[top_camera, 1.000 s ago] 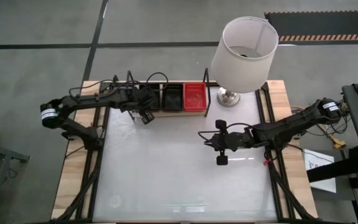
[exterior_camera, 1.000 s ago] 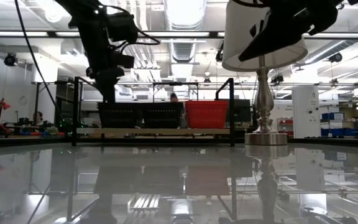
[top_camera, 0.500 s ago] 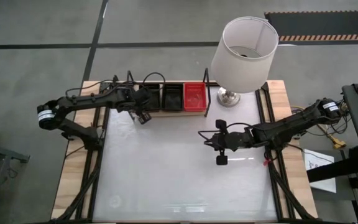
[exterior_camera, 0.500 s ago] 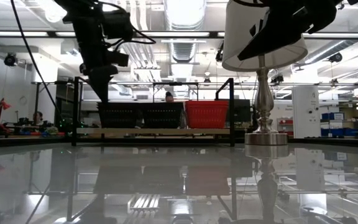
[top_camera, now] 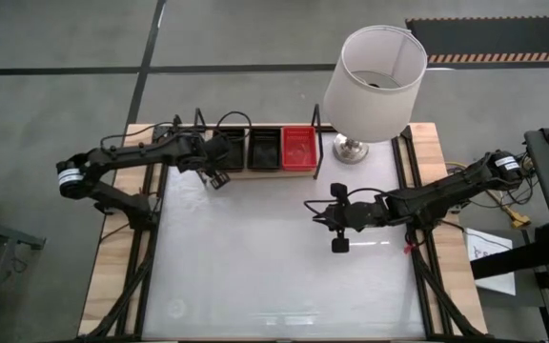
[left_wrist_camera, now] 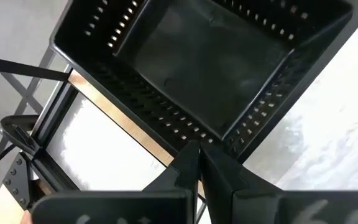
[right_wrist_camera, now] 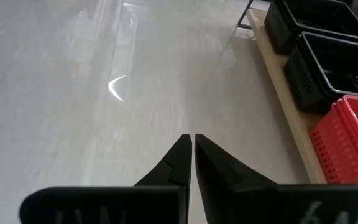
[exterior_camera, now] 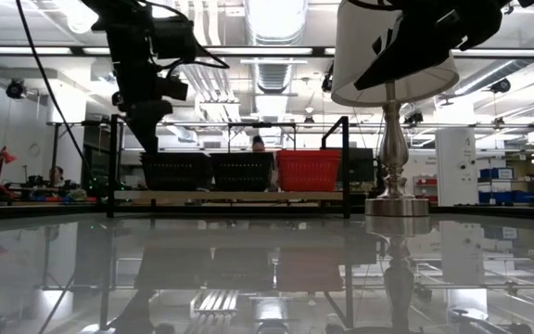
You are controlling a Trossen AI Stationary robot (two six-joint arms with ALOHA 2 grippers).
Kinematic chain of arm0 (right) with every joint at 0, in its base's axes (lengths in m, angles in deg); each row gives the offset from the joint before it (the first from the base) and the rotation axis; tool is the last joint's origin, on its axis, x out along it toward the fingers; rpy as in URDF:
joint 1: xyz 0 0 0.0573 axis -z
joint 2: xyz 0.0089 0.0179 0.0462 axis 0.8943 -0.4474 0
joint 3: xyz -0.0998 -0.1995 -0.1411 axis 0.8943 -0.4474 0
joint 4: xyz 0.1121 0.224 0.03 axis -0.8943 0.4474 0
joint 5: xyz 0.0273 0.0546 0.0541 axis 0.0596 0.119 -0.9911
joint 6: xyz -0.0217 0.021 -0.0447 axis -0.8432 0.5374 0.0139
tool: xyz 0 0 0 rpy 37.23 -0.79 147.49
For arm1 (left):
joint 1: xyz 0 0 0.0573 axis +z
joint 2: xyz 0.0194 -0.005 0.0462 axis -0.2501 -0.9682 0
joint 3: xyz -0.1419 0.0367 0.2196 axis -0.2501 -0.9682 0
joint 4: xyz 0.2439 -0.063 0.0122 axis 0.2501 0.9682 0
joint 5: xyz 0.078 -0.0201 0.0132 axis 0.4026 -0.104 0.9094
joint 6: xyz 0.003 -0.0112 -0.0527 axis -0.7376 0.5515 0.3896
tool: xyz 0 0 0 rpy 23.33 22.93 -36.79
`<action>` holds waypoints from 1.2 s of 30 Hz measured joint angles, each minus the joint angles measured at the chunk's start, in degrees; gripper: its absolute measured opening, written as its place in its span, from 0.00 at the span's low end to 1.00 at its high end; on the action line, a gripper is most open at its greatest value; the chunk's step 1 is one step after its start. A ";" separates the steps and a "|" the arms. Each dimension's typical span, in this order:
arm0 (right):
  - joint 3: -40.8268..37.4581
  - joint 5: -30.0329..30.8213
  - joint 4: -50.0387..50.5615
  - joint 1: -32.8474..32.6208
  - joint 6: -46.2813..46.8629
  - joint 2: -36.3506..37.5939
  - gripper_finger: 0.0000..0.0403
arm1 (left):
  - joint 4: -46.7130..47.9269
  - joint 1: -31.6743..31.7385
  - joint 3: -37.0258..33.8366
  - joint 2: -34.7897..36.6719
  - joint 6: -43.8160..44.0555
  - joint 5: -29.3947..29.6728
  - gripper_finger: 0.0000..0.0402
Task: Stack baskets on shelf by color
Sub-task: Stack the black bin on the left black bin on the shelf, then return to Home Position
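Observation:
Three baskets stand side by side on the shelf [top_camera: 255, 172] at the table's far edge: a black one [top_camera: 233, 145] at its left end, a black one [top_camera: 264, 150] in the middle and a red one [top_camera: 299, 150] on the right. My left gripper [left_wrist_camera: 199, 152] is shut. It hangs over the left black basket [left_wrist_camera: 204, 56], by that basket's left wall. In the low view it [exterior_camera: 146, 139] stands just above that basket [exterior_camera: 176, 172]. My right gripper [right_wrist_camera: 193, 140] is shut and hovers over the bare tabletop [top_camera: 320, 215], apart from the baskets. My left gripper points down at the left wall of the left black basket. I cannot tell whether its shut fingertips touch the rim. The basket rests flat on the shelf plank [left_wrist_camera: 123, 121].
A lamp with a white shade [top_camera: 375, 71] and a metal foot [top_camera: 351, 148] stands right of the shelf. Black rod uprights [exterior_camera: 111, 167] [exterior_camera: 346, 167] close the shelf's ends. The white tabletop [top_camera: 255, 267] lies open on the near side. A person [exterior_camera: 256, 146] shows far behind.
My left gripper has drifted a little toward the table's left, from the middle of the left black basket to its left part. That basket has shifted slightly to the left; the other baskets have stayed where they were.

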 joint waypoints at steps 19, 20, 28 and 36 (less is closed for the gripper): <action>-20.44 -0.09 -23.65 7.14 -16.93 14.83 0.03 | -37.27 -29.15 -20.93 26.43 -19.60 -11.96 0.00; -21.64 -0.09 -23.80 8.06 -17.42 16.70 0.03 | -40.94 -29.78 -23.86 28.81 -19.76 -11.94 0.00; -30.47 -0.46 -24.47 12.20 -21.89 31.90 0.03 | -60.43 -29.94 -41.34 44.53 -19.77 -11.59 0.00; -37.64 -2.21 -25.31 12.31 -24.11 46.56 0.03 | -76.05 -29.94 -53.88 52.56 -18.37 -11.59 0.00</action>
